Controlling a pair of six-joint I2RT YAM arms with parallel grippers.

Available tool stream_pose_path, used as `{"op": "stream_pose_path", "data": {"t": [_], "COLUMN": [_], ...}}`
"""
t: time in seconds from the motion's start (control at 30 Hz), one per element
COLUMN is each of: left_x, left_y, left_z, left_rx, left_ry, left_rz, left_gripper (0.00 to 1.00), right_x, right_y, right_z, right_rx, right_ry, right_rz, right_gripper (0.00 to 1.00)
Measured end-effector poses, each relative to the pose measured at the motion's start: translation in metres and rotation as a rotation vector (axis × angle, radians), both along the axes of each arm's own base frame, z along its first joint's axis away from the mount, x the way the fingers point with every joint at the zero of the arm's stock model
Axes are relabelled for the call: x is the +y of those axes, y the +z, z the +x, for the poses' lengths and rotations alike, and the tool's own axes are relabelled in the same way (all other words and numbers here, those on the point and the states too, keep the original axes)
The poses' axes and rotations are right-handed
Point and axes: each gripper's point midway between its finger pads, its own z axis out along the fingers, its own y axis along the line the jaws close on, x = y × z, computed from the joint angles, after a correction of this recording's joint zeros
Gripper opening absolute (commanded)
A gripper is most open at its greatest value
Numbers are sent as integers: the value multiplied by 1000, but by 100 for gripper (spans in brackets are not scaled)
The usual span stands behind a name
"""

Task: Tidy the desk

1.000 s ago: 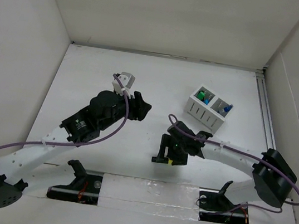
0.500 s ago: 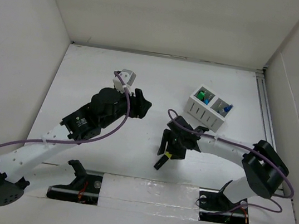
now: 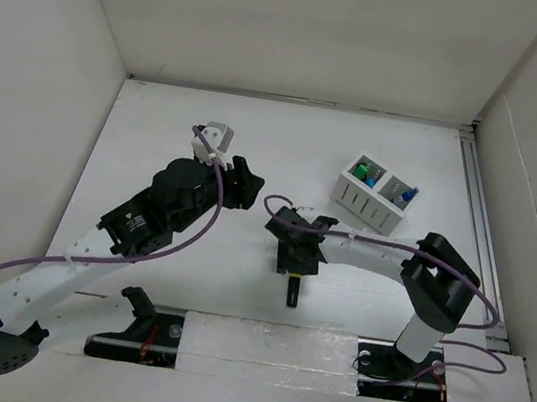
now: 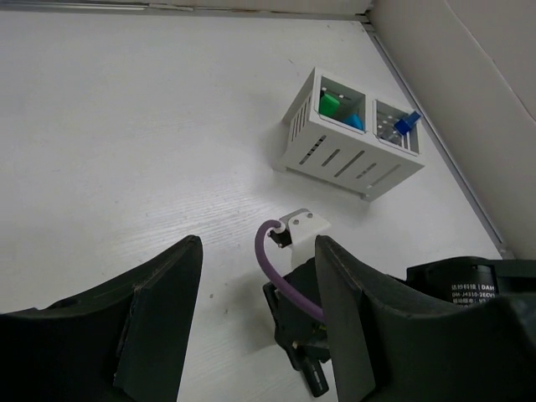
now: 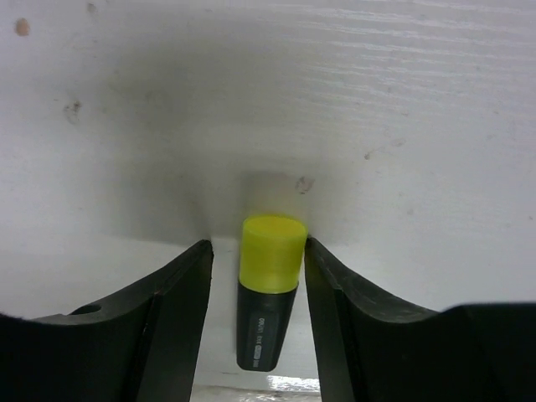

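Note:
On the white desk [image 3: 157, 134] lies a black highlighter [image 3: 292, 294] with a yellow cap [image 5: 270, 251], pointing toward the near edge. My right gripper [image 3: 296, 264] stands over its cap end. In the right wrist view the fingers [image 5: 180, 293] straddle the cap: the right one touches it and a small gap shows on the left, so the right gripper [image 5: 260, 260] is not clamped. My left gripper [image 3: 249, 184] hovers open and empty over the desk's middle left; it also shows in the left wrist view [image 4: 260, 318].
A small white slotted two-compartment box [image 3: 374, 195] stands at the right back, holding green and blue items; it also shows in the left wrist view [image 4: 352, 138]. White wall panels ring the desk. A shiny strip [image 3: 268, 338] runs along the near edge.
My right gripper has moved slightly back and turned. The highlighter has swung with it from lying crosswise to pointing at the near edge. My left arm has shifted slightly left and back.

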Motion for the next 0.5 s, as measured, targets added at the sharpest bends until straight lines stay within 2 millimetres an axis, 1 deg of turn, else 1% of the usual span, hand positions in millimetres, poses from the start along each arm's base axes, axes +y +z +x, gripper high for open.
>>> {"op": "stream_pose_path", "data": {"t": [0.07, 0.1, 0.13, 0.17, 0.2, 0.27, 0.37, 0.47, 0.5], "left_x": [2, 3, 4, 5, 5, 5, 5, 5, 4], "left_y": [2, 3, 3, 3, 3, 4, 9, 17, 18], "left_z": [0, 0, 0, 1, 1, 1, 2, 3, 3], "left_rx": [-10, -13, -15, -17, -17, -18, -25, -32, -31], "left_ry": [4, 7, 11, 18, 18, 21, 25, 28, 29], "left_rz": [2, 2, 4, 5, 5, 5, -3, -19, -25], "left_gripper": [52, 52, 52, 52, 52, 53, 53, 53, 53], "right_x": [-3, -4, -5, -6, -6, -7, -7, -6, -4], "right_y": [-2, -2, -2, -2, -2, -2, 0, 14, 23], "right_z": [-4, -6, -7, -8, -9, -9, -8, -5, -2], "right_rx": [-8, -11, -15, -17, -20, -21, -27, -54, -72], "right_ry": [15, 17, 20, 20, 17, 17, 29, 55, 69], "right_rz": [-44, -59, -69, -76, -79, -80, -82, -58, -39], "right_gripper": [44, 35, 30, 18, 18, 14, 13, 13, 13]}}
